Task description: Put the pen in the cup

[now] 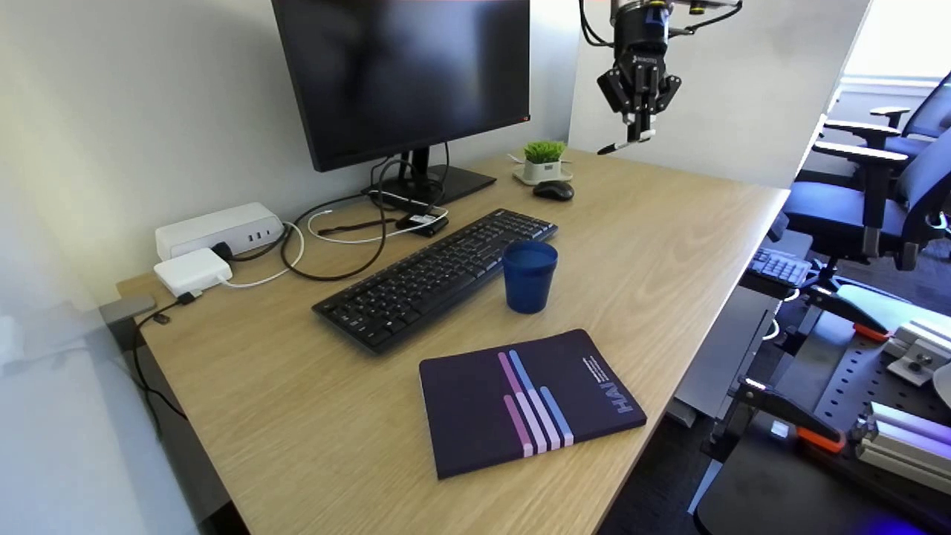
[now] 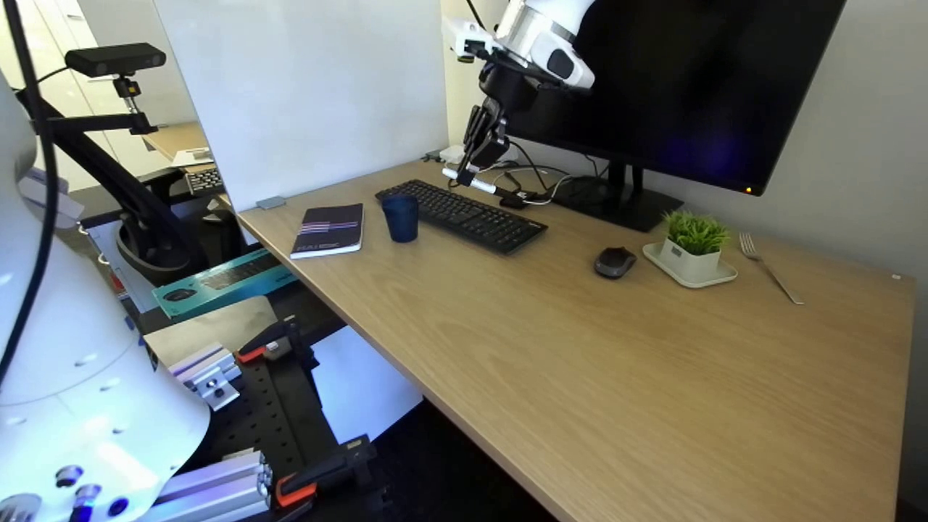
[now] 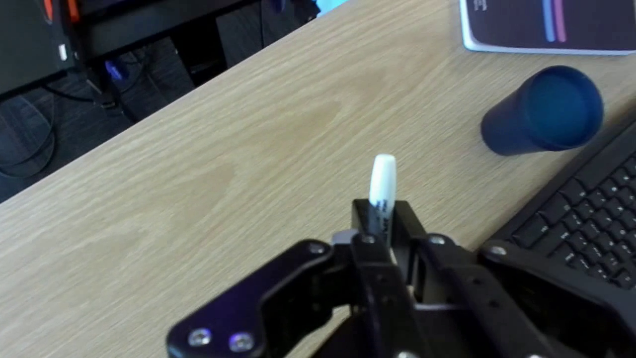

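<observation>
Clear of cup rim (image 1: 530,270), pen (image 3: 382,191)

Wears a rounded white shell (image 2: 549,45) with a dark oval patch (image 2: 560,64) above the black, angular, jointed gripper (image 1: 639,129). Shows curved black cables (image 1: 695,28) and a black cylindrical coupling (image 1: 639,33) with a blue marking (image 1: 656,16) above the gripper, plus round silver screws (image 3: 199,337) on its dark linkages (image 3: 223,308). Has a broad white base (image 2: 80,348) well apart from the gripper.
</observation>
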Robot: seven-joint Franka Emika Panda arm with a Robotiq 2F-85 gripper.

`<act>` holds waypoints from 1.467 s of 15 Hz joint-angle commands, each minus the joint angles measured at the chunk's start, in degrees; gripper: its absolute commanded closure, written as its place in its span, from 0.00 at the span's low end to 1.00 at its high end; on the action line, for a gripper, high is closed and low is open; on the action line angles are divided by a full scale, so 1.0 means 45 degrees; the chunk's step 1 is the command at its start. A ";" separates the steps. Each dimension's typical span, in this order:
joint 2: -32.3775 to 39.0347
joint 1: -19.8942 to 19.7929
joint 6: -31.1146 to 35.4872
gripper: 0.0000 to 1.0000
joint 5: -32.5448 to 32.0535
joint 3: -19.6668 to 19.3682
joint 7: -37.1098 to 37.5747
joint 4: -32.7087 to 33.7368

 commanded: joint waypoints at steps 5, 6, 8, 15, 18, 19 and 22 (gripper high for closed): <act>-0.0343 -0.0223 -0.2408 0.97 0.3295 0.0024 0.2211 0.1044; -0.0431 -0.0174 -0.2426 0.97 0.3747 0.0065 0.2486 0.1046; -0.0671 -0.0055 -0.2423 0.97 0.4518 0.0175 0.2978 0.0971; -0.1194 0.0456 -0.2381 0.97 0.6270 0.0596 0.3575 0.0483; -0.1268 0.0659 -0.2323 0.97 0.6544 0.0767 0.3510 0.0194; -0.1283 0.0702 -0.2328 0.97 0.6570 0.0803 0.3510 0.0139; -0.0980 0.0773 -0.2236 0.97 0.6262 0.0868 0.3427 0.0375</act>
